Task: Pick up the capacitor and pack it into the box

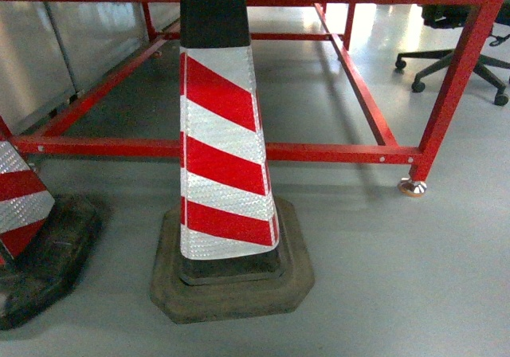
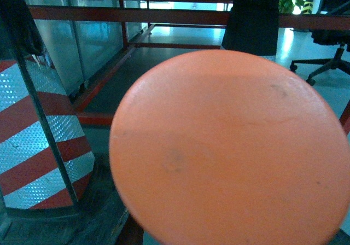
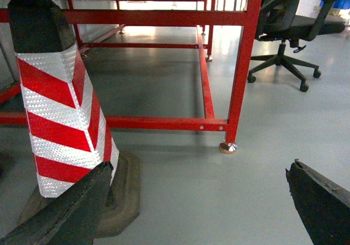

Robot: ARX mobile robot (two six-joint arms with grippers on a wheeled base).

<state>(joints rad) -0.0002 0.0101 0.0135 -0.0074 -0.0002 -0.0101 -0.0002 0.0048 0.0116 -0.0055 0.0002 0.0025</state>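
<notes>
The box is out of view in all three views. My right gripper [image 3: 200, 167] hangs open over bare grey floor, with one dark finger [image 3: 71, 209] at the lower left and the other at the lower right, and nothing between them. In the left wrist view the capacitor, a large orange round disc [image 2: 229, 146], fills most of the picture and no finger of my left gripper shows. Neither gripper appears in the head view.
A red-and-white striped traffic cone [image 1: 223, 158] on a dark rubber base stands straight ahead, with a second cone [image 1: 20, 202] at the left edge. Behind them runs a red metal table frame [image 1: 335, 151] with a foot [image 1: 412, 186]. An office chair [image 1: 458, 66] stands at the far right.
</notes>
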